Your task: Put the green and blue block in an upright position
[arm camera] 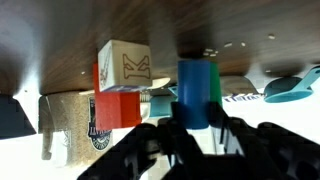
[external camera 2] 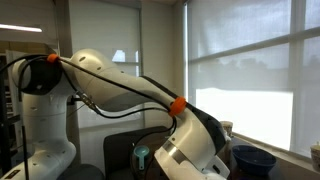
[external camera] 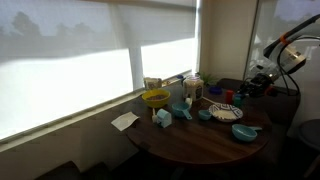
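Wrist view: we see the gripper (arm camera: 200, 127) clamped on the green and blue block (arm camera: 200, 88). A red block (arm camera: 118, 110) and a wooden cube (arm camera: 125, 65) sit just left of it.

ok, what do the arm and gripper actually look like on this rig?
The arm is white, with smooth rounded links and a bulbous wrist housing. A black cable runs along its outside, held by orange clips. In the wrist view the gripper is all black, with angular linkage fingers. No markings are legible.
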